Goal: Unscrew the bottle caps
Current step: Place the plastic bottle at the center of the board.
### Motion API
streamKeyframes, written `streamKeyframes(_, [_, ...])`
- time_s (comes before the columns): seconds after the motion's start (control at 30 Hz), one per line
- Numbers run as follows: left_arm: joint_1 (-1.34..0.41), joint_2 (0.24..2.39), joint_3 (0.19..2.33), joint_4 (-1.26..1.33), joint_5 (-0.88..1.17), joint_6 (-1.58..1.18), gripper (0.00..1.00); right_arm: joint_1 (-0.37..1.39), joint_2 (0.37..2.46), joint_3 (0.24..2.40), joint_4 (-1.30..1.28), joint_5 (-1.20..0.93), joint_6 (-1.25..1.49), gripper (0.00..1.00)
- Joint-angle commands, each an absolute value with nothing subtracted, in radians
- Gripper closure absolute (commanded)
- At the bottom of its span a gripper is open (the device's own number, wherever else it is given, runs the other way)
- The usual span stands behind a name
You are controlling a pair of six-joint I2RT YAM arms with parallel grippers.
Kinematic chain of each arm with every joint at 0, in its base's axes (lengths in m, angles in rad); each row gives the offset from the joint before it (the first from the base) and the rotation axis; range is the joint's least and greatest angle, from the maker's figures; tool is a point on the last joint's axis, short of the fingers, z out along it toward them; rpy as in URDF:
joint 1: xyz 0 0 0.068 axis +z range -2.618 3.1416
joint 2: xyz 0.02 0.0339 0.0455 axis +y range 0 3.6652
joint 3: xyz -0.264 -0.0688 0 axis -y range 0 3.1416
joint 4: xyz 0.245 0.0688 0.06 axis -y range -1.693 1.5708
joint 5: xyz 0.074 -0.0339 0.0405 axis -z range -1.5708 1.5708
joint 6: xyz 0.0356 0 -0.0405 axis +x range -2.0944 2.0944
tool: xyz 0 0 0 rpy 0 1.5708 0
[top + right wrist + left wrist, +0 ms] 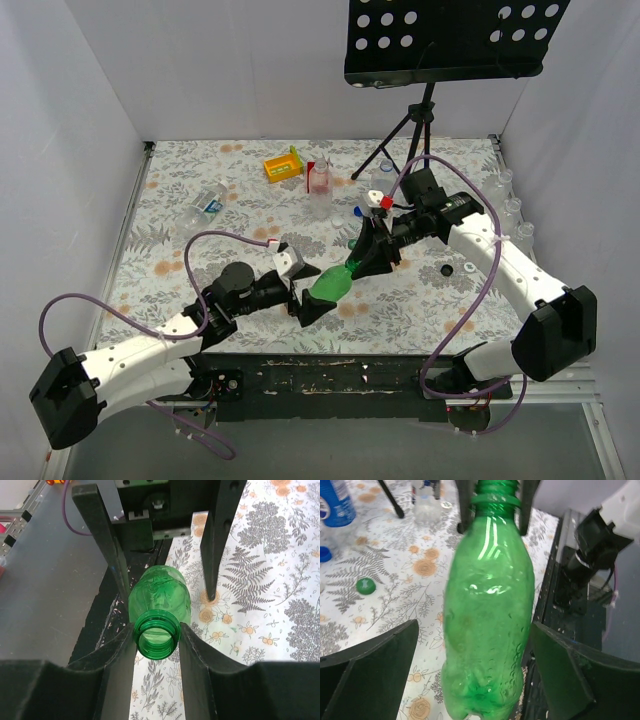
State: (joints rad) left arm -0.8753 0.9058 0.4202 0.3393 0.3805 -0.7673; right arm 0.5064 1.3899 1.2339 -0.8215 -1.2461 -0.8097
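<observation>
A green bottle (330,285) hangs level above the table between my two grippers, its mouth open with no cap on it. My right gripper (156,630) is shut on the bottle's threaded neck (156,639), one finger on each side. My left gripper (475,627) is open around the bottle's base (485,680), with a gap on both sides. A loose green cap (366,585) and a blue cap (324,554) lie on the floral cloth. In the top view the left gripper (312,297) and right gripper (368,255) face each other.
A pinkish bottle (319,178) and a yellow box (283,165) stand at the back. Clear bottles (205,200) lie at the left, and more stand at the right edge (510,210). A black cap (446,268) lies by the right arm. A tripod stand (420,110) rises at the back right.
</observation>
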Motion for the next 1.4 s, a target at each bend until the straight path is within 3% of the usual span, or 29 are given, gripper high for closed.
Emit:
streamKeyframes(0.0, [-0.868, 0.812, 0.407, 0.307, 0.236, -0.761, 0.02, 0.514, 1.367, 1.261, -0.819, -1.207, -0.778, 0.99])
streamKeyframes(0.4, [-0.868, 0.654, 0.554, -0.116, -0.058, -0.526, 0.02, 0.495, 1.414, 1.380, -0.815, -0.915, -0.729, 0.99])
streamKeyframes(0.77, [-0.865, 0.511, 0.422, -0.040, -0.301, -0.500, 0.02, 0.560, 1.581, 1.618, -0.880, -0.629, -0.746, 0.99])
streamKeyframes(1.37, [-0.842, 0.557, 0.431, -0.052, -0.290, -0.486, 0.02, 0.643, 1.887, 1.854, -0.896, -0.311, -0.652, 0.96])
